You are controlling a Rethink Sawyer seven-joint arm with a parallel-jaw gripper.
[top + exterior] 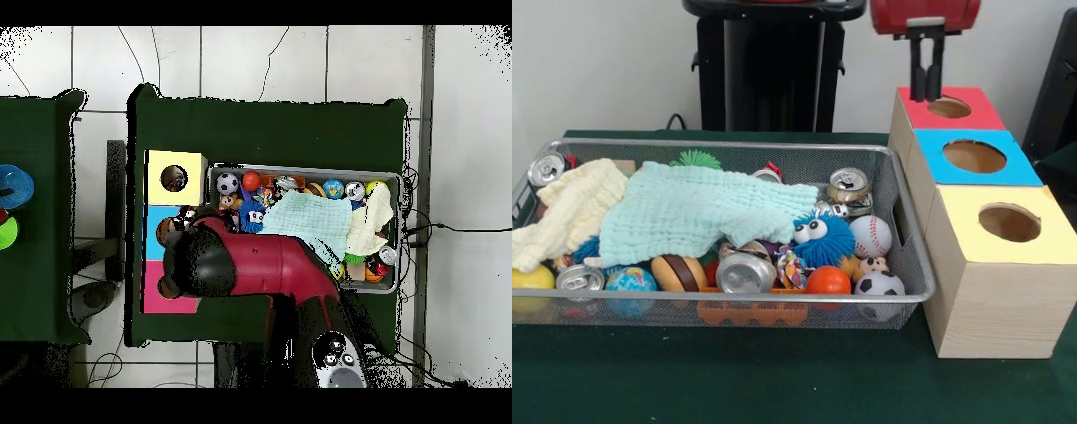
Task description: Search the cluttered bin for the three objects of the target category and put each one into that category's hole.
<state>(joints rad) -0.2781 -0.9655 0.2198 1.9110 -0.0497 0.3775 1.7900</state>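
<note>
The gripper (926, 92), pressed together and empty over the red hole (948, 108), should lift clear, then cross to the bin (911, 265) beside and below it for another can (848, 185).

A dark green cloth-covered table (777, 380) stands on a white tiled floor (250, 60). A second green table (40, 250) beside it holds a blue round dish (14, 186) at its edge

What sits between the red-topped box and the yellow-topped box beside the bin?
The blue-topped box with its round hole, touching the red-topped box and the yellow-topped box. The front view shows it clearly. The gripper hangs over the red one.
</note>
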